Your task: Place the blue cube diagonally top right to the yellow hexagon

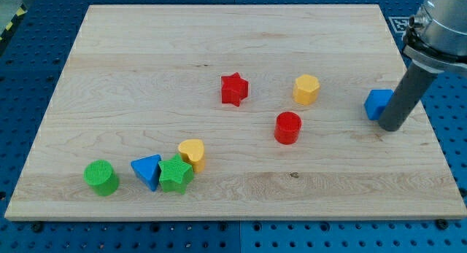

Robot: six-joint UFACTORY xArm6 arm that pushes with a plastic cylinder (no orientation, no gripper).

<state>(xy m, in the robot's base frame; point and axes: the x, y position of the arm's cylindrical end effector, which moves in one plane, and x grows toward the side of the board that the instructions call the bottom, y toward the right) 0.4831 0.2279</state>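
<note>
So the wooden tabletop [241, 34] takes up nearly the whole view, and most of it is bare. The arm comes in from the top right corner, and there's no pincer on it at all, so nothing to open, close or grip with: it just ends in a straight dark rod. The rod's tip [389, 127] sits near the right edge, pressed right up against the right side of the blue cube [377, 103]. That spot makes sense, since the cube probably needs a shove leftward, toward the yellow hexagon [306, 89], which is well apart from it toward the middle of the tabletop. The cube also looks a bit lower than the hexagon right now, so it likely has to go up toward the top edge too, for a proper diagonal top-right spot.

The rest is just bystanders. A red cylinder [288, 127] sits below the hexagon, and a red star [234, 89] is to its left. Down by the bottom left corner there's a cluster: green cylinder [101, 177], blue triangle [147, 170], green star [176, 173] and yellow heart [193, 152], all out of the way.
</note>
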